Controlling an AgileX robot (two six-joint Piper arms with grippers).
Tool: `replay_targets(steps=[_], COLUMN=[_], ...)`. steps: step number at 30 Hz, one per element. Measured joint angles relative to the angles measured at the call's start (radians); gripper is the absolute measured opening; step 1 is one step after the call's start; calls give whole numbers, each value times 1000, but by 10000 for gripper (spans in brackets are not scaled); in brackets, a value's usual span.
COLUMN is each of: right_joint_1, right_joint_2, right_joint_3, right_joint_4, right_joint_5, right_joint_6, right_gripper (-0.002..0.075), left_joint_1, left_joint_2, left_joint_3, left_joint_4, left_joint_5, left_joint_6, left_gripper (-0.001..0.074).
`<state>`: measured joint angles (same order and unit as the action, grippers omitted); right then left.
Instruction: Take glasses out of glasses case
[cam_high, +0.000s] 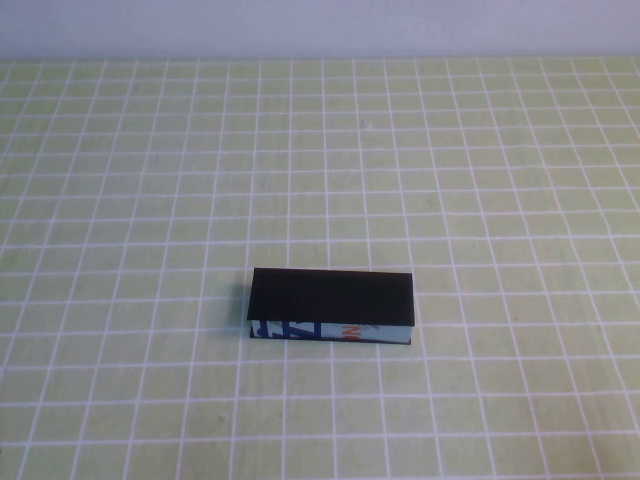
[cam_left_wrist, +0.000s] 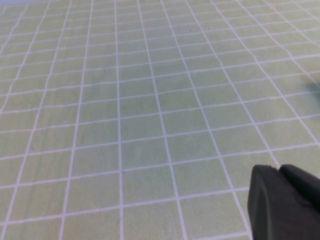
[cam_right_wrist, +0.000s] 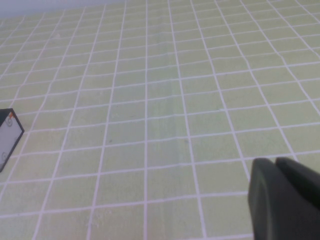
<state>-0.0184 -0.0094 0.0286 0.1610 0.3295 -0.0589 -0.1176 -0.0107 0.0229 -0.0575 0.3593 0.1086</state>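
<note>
The glasses case (cam_high: 331, 305) lies shut in the middle of the green checked cloth in the high view, black lid on top, its white side with blue and orange-red print facing the near edge. One corner of it shows in the right wrist view (cam_right_wrist: 9, 134). The glasses are hidden. My left gripper (cam_left_wrist: 278, 171) is shut and empty, low over bare cloth, with the case's edge just showing at the right of its view. My right gripper (cam_right_wrist: 274, 164) is shut and empty over bare cloth, well apart from the case. Neither arm shows in the high view.
The green cloth with white grid lines (cam_high: 480, 180) covers the whole table up to a pale wall (cam_high: 320, 25) at the far edge.
</note>
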Motion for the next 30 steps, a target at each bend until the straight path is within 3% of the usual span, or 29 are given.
replay_targets(steps=[22, 30], right_joint_1=[0, 0], right_joint_2=[0, 0], right_joint_3=[0, 0], right_joint_4=[8, 259], right_joint_5=[-2, -122], right_joint_6=[0, 0], right_gripper=[-18, -18], left_joint_1=[0, 0], left_joint_2=[0, 0], left_joint_3=[0, 0], left_joint_4=[0, 0], left_joint_5=[0, 0], left_joint_6=[0, 0], left_gripper=[-4, -4])
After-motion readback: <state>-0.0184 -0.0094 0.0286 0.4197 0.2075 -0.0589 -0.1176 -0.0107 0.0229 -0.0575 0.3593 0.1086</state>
